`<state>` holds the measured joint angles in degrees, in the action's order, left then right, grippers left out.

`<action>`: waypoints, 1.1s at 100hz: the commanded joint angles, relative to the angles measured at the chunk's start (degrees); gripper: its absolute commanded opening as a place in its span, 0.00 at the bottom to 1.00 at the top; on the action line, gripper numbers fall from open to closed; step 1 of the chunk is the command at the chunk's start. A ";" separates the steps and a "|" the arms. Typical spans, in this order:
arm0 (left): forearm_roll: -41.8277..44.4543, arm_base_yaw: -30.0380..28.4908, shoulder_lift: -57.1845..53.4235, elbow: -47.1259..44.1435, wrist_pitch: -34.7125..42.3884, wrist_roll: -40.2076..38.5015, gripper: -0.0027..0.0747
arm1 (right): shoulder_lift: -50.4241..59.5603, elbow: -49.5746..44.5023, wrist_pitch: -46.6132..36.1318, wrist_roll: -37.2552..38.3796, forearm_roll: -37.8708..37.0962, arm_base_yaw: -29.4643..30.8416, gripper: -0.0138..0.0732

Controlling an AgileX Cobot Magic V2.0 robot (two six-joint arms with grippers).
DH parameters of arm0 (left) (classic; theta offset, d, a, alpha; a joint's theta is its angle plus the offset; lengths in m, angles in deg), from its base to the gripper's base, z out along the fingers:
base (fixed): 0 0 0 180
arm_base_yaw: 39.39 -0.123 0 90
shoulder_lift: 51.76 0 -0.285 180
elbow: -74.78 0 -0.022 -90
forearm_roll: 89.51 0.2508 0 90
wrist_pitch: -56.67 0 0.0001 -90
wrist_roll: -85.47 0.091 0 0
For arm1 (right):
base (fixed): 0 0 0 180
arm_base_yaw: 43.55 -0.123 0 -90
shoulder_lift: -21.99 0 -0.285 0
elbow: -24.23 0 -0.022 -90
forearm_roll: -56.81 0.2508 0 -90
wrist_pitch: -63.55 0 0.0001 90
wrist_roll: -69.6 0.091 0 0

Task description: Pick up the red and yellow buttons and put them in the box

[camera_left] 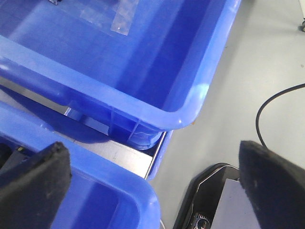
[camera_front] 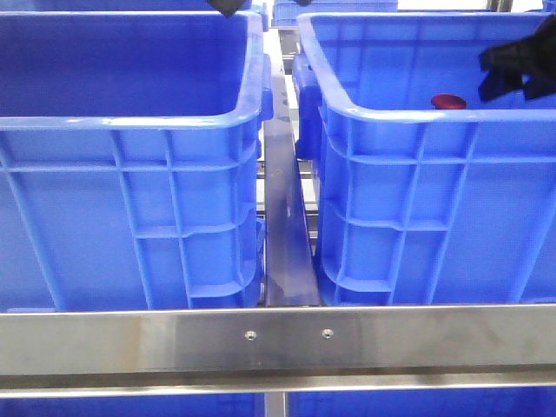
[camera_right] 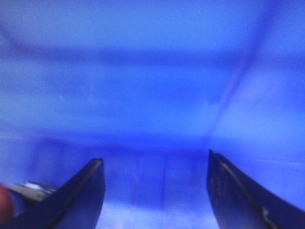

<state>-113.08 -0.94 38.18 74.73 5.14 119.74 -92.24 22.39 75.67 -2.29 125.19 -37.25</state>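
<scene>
Blue plastic fills most of the front view: two ribbed crates with thick rolled rims stand side by side on a steel frame, the left crate [camera_front: 130, 174] and the right crate [camera_front: 417, 200], apart from each other with a steel rail [camera_front: 285, 234] running between them. A steel crossbar [camera_front: 278, 343] with two screw heads spans the foreground and hides the crates' bases.

Inside the right crate a dark red button [camera_front: 448, 102] shows just above the near rim; only its domed top is visible, the rest hidden by the wall. No yellow cap can be made out. Near it, to the right and slightly higher, is the right gripper [camera_front: 508, 74], a black shape cut off by the picture's edge. In the right wrist view its two dark fingers [camera_right: 86, 195] stand well apart with nothing between them, in front of a blurred blue crate wall [camera_right: 152, 95]; a red blur [camera_right: 4, 204] at the picture's edge is too unclear to identify.

The left gripper [camera_left: 157, 191] also stands spread wide and empty, its padded fingertips [camera_left: 33, 186] cut off by the frame. It hangs over a crate corner [camera_left: 143, 200], beside another crate [camera_left: 143, 62] bearing clear tape [camera_left: 114, 16], with grey floor [camera_left: 267, 62] and a black cable [camera_left: 274, 102] beyond.
</scene>
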 commanded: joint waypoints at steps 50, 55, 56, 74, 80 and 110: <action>-1.86 0.43 -1.86 1.62 2.59 -0.12 0.88 | 26.67 -11.46 3.31 -0.29 0.52 1.69 0.07; -1.86 0.43 -1.96 1.62 3.10 -0.12 0.85 | 29.00 -13.39 3.19 -0.29 0.52 1.69 0.08; -1.86 0.43 -1.96 1.62 3.13 -0.12 0.84 | 29.38 -14.03 3.13 -0.29 0.52 1.69 0.08; -1.86 0.43 -2.04 1.62 3.67 -0.12 0.64 | 40.26 -22.95 2.50 -0.29 0.52 1.69 0.08; -1.86 0.43 -2.04 1.62 3.67 -0.12 0.56 | 43.74 -25.86 2.09 -0.29 0.52 1.69 0.08; -1.95 0.43 -2.04 1.62 3.92 -0.12 0.01 | 64.80 -41.49 -0.13 -0.29 0.58 1.69 0.08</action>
<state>-113.08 -0.94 38.18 74.73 6.04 119.74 -33.20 -17.51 77.47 -2.29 124.99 -36.02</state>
